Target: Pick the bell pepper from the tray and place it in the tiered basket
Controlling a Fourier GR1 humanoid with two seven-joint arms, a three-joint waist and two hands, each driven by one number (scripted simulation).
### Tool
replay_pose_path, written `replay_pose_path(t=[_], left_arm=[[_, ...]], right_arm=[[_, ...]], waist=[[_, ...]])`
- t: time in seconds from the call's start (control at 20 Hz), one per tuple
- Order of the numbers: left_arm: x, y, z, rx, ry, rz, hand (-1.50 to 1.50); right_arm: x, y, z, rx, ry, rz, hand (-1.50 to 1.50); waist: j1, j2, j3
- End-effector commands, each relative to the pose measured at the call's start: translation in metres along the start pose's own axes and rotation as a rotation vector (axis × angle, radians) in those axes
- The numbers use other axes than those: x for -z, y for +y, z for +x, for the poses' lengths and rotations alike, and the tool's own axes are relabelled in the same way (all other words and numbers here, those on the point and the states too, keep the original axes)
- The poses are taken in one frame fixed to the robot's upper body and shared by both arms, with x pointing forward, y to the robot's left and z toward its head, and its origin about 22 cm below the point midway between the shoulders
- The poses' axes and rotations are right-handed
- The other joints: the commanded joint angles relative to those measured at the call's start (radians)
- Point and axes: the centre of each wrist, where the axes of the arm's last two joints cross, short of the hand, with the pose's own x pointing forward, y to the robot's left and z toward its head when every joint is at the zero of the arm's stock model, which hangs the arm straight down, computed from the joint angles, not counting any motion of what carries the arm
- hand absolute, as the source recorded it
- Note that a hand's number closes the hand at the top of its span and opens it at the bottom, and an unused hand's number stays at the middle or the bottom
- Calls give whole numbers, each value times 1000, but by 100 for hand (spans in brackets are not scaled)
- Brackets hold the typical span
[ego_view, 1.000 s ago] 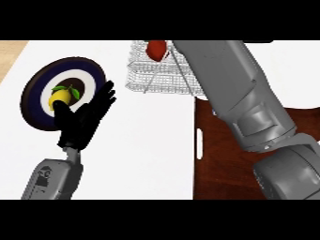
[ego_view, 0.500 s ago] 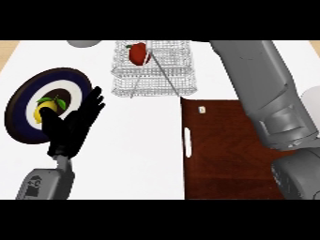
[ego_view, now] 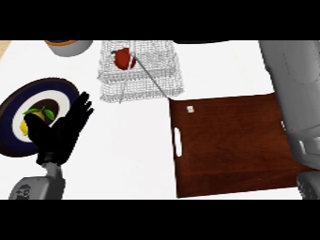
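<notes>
The red bell pepper [ego_view: 123, 58] sits in the wire tiered basket [ego_view: 143, 71]. The brown tray [ego_view: 235, 143] lies beside it. A lemon [ego_view: 31, 123] rests on the plate [ego_view: 13, 119] (partly hidden by the left robot hand [ego_view: 62, 131], fingers straight); the right robot hand is out of view.

- We saw bare white counter [ego_view: 131, 140] between the plate [ego_view: 6, 117] and the brown tray [ego_view: 232, 145], wide enough for a hand.
- The wire tiered basket [ego_view: 145, 79] blocked the far middle.
- Our right forearm [ego_view: 300, 93] overhung the tray's right edge.
</notes>
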Motion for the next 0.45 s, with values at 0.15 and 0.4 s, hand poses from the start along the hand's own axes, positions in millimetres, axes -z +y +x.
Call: replay_pose_path(t=[0.15,0.4], left_arm=[[-12,6,-12,-12,9,20,0],[-14,22,-14,-1,4,22,0]], right_arm=[[-12,-106,-30,-25,1,39,-150],[-50,-173,-25,-25,-53,24,-150]], waist=[[-8,4,0],[-18,5,-2]])
